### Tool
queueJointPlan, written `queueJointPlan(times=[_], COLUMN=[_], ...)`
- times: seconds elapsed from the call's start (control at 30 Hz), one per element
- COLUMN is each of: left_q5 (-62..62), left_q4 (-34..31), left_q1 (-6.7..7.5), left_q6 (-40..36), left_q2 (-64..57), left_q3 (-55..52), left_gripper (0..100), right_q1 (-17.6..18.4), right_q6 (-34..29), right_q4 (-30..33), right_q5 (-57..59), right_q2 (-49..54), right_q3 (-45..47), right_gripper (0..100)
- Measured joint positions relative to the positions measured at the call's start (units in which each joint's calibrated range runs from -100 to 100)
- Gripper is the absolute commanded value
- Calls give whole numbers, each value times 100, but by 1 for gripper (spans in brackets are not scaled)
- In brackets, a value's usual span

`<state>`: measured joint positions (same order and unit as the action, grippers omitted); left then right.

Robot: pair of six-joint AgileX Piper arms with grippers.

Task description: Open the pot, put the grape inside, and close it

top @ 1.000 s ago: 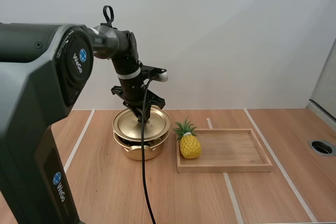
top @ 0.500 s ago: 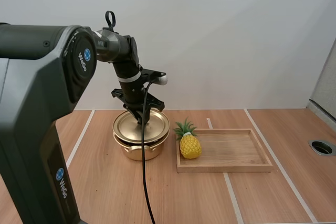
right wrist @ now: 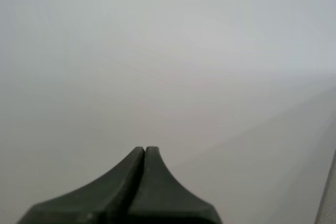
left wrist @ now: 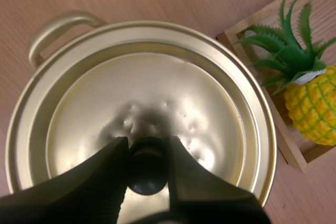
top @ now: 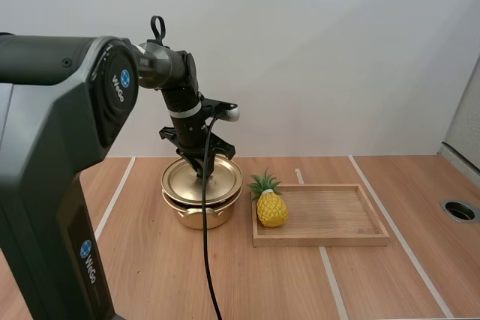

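- Little has moved: against a second ago the left arm's near link sits slightly differently in the high view, and over the last half second the left jaws, lid and pot have kept their places.
- Directly under the left jaws lies the round, brass-coloured metal lid (top: 184, 180), tilted on the matching gold pot (top: 201, 216) with a dark gap at the front, so the pot is not fully closed.
- In the left wrist view the left jaws stand on either side of the lid's small black knob (left wrist: 148, 174), and the two black fingers (left wrist: 100, 182) press against it: clamped on the knob.
- One looped gold pot handle (left wrist: 58, 24) sticks out on the far side of the lid from the jaws.
- Just right of the left jaws a yellow toy pineapple with green leaves (top: 271, 207) lies on its side in the left end of a shallow rectangular wooden tray (top: 337, 219), close to the pot.
- Pot and tray both rest on the light wooden desk (top: 150, 260).
- Elsewhere, the right jaws lie together as one dark wedge, holding nothing.
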<state>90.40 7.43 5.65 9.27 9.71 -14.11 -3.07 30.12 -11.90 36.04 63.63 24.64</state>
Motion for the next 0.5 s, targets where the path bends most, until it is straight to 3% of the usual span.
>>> queueJointPlan(times=[0.5], left_q5=[-30], left_q4=[21], left_q1=[0], left_q6=[37], left_q2=[0], left_q3=[-103], left_gripper=[0], right_q1=[0], right_q6=[0], right_q4=[0], right_q5=[0], right_q2=[0], right_q3=[0], right_gripper=[0])
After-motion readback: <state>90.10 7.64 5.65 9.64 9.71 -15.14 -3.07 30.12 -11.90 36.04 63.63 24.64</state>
